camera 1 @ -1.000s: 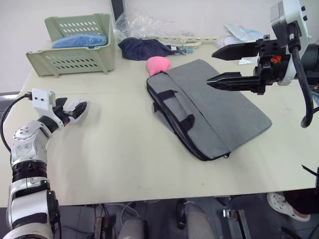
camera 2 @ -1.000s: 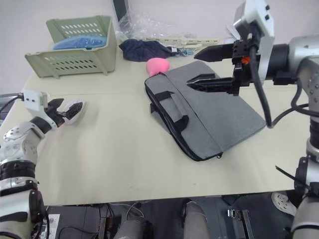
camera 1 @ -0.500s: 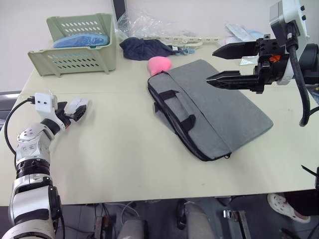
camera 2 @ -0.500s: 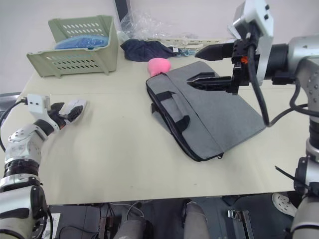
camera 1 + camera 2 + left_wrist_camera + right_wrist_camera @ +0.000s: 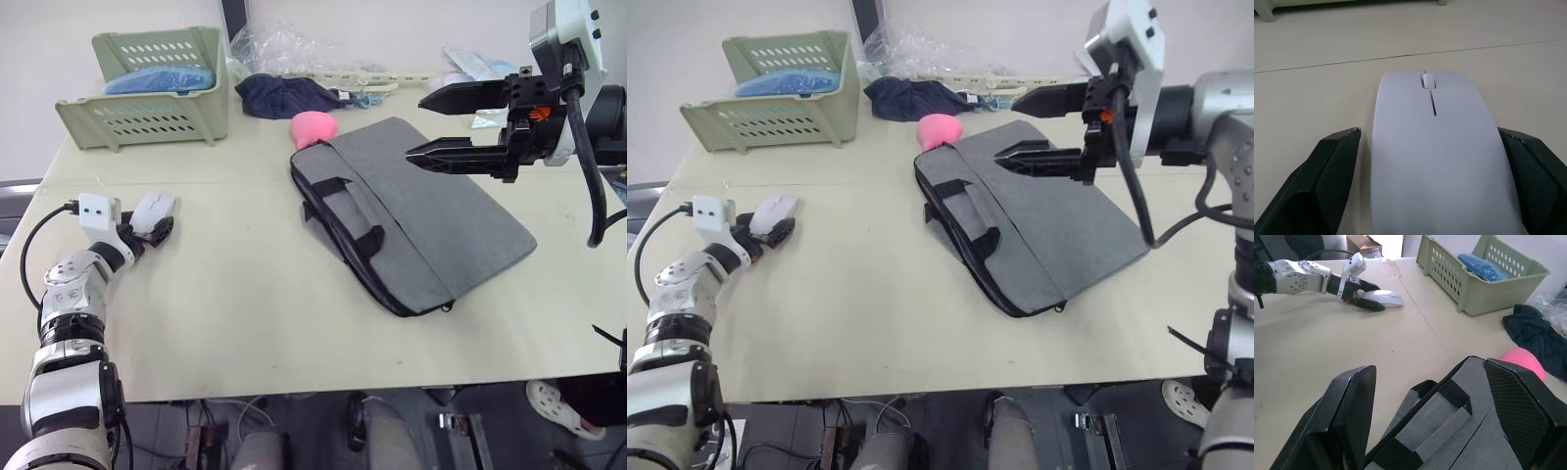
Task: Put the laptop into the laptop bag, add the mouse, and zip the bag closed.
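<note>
The table [image 5: 245, 323] carries the grey laptop bag [image 5: 431, 230], which lies flat right of the middle. The right gripper [image 5: 431, 125] hovers above the bag's far end with its fingers spread wide, grasping nothing. The white mouse [image 5: 154, 208] rests on the table near the left edge. The left gripper [image 5: 157, 227] is around it, one finger on each side, with a small gap.
</note>
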You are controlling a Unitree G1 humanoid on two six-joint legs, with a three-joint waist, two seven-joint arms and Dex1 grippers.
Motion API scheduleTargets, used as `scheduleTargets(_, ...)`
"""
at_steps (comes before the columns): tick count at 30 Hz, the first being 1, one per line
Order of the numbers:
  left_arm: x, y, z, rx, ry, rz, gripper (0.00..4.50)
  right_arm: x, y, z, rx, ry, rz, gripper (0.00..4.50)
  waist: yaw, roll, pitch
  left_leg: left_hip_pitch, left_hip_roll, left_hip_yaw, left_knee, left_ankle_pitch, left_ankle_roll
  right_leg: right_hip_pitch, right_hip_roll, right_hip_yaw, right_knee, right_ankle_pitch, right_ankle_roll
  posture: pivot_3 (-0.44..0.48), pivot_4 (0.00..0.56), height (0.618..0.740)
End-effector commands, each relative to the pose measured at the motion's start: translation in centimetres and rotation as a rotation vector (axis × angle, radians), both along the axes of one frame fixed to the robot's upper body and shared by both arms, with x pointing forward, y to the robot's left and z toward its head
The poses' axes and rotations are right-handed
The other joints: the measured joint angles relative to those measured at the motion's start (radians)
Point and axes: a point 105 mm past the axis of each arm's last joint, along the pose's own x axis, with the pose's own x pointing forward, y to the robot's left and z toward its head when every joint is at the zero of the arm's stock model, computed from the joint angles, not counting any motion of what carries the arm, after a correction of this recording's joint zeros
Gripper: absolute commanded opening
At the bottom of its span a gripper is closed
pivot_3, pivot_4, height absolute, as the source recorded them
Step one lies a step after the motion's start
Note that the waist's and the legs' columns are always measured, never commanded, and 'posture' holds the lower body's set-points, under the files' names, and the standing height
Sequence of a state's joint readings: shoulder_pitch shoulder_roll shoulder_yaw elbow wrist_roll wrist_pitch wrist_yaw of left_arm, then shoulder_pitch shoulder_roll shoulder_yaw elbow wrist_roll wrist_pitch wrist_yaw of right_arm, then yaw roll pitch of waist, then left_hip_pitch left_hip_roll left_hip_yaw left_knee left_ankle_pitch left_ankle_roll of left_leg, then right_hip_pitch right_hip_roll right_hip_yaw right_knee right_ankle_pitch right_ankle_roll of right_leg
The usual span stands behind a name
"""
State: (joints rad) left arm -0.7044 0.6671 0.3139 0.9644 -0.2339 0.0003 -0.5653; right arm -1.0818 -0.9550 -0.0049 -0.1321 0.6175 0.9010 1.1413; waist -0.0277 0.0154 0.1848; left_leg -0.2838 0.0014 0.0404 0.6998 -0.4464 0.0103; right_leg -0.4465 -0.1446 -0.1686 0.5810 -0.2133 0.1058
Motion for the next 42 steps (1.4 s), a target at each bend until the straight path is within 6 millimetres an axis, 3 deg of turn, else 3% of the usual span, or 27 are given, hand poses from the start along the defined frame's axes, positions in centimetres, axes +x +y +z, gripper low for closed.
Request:
scheduleTargets(1, 0.2, -0.1, 0.3, -0.004, -0.016, 0.000, 4.43, -0.5, -0.1, 1.0, 0.015, -0.044, 0.003, 3.84, 0.000, 0.000, 0.000, 0.000, 0.000, 0.000, 0.000, 0.000, 0.000, 0.000, 0.000, 0.000, 0.000, 0.000, 0.000, 0.000, 0.150, 0.740)
scheduleTargets(4, 0.2, -0.1, 0.3, -0.006, -0.020, -0.003, 4.43, -0.5, -0.1, 0.9, 0.015, -0.043, 0.003, 3.84, 0.000, 0.000, 0.000, 0.000, 0.000, 0.000, 0.000, 0.000, 0.000, 0.000, 0.000, 0.000, 0.001, 0.000, 0.000, 0.000, 0.150, 0.740)
scheduleTargets(7, 0.2, -0.2, 0.3, 0.002, -0.026, -0.009, 3.66, -0.5, -0.1, 0.9, 0.015, -0.042, 0.004, 3.84, 0.000, 0.000, 0.000, 0.000, 0.000, 0.000, 0.000, 0.000, 0.000, 0.000, -0.001, 0.000, 0.001, 0.000, 0.000, 0.000, 0.150, 0.740)
scheduleTargets(9, 0.2, -0.3, 0.3, 0.002, -0.032, -0.017, 2.83, -0.5, -0.1, 0.9, 0.015, -0.041, 0.004, 3.84, 0.001, 0.000, 0.000, 0.000, 0.000, 0.000, 0.000, 0.000, 0.000, 0.000, -0.001, 0.000, 0.001, 0.000, 0.000, 0.000, 0.150, 0.740)
scheduleTargets(24, 0.3, -1.7, 0.6, -0.004, -0.044, -0.067, 2.83, -0.5, 0.0, 0.8, 0.019, -0.039, 0.002, 3.84, 0.001, 0.000, 0.000, 0.000, -0.001, 0.000, 0.001, 0.000, 0.001, 0.000, -0.002, 0.000, 0.002, 0.000, 0.000, 0.000, 0.150, 0.740)
scheduleTargets(29, -0.2, -4.2, 3.5, 0.044, -0.122, -0.206, 2.83, -0.5, 0.2, 0.3, 0.040, -0.024, -0.014, 3.84, 0.001, 0.000, 0.000, 0.000, -0.001, -0.001, 0.001, 0.000, 0.001, 0.000, -0.002, -0.001, 0.002, 0.000, 0.000, 0.000, 0.150, 0.740)
scheduleTargets(33, -1.9, -8.2, 6.4, 0.067, -0.167, -0.400, 2.83, 0.4, 0.5, -0.8, 0.066, -0.010, -0.078, 3.84, 0.002, -0.001, 0.000, -0.001, -0.001, -0.002, 0.001, 0.000, 0.001, 0.000, -0.003, -0.001, 0.002, 0.000, 0.000, 0.000, 0.150, 0.740)
scheduleTargets(36, -3.7, -11.3, 8.6, 0.083, -0.183, -0.556, 2.83, 1.4, 1.3, -2.6, 0.093, 0.003, -0.158, 3.84, 0.000, -0.002, -0.001, -0.001, -0.001, -0.003, 0.002, 0.000, 0.001, 0.000, -0.003, -0.001, 0.002, 0.000, 0.000, 0.000, 0.150, 0.740)
scheduleTargets(42, -5.8, -13.7, 10.7, 0.078, -0.158, -0.707, 2.83, 2.8, 2.9, -5.7, 0.122, -0.003, -0.349, 3.84, 0.000, -0.002, -0.001, 0.000, -0.001, -0.003, 0.002, 0.000, 0.001, 0.000, -0.003, -0.001, 0.003, 0.000, 0.000, 0.000, 0.150, 0.740)
